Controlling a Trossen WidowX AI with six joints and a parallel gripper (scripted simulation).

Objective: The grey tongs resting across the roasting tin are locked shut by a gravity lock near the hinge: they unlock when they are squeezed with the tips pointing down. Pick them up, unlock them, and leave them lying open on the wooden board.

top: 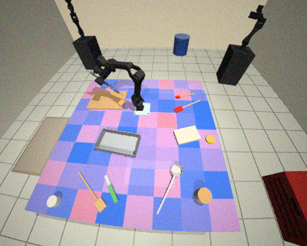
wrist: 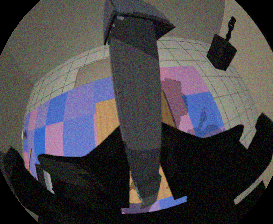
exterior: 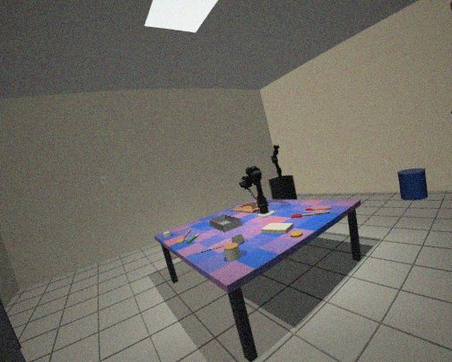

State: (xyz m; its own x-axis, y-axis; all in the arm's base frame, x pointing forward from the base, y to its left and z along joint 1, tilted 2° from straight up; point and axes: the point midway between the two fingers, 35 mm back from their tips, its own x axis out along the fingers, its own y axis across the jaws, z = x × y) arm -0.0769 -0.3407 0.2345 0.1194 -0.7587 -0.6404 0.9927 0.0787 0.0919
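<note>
My gripper (top: 101,80) (wrist: 137,123) is shut on the grey tongs (top: 112,87) (exterior: 252,193) (wrist: 137,95) and holds them in the air near the back left of the table. The tongs slant, one end lower, towards the wooden board (top: 94,105) (wrist: 106,120). In the wrist view they run lengthwise through the middle, with a wide dark end at the top and a narrow end at the bottom. Their arms look close together; the lock state cannot be told. The gripper hides their middle in the top view. The grey roasting tin (top: 115,153) (exterior: 227,226) holds no tongs.
The arm's base stands on a white plate (top: 146,112) right of the board. Two red-headed spatulas (top: 178,109) (top: 178,97) lie at the back right. A cream block (top: 187,135) and a yellow disc (top: 210,139) lie at the right. A ladle (top: 166,195) lies in front.
</note>
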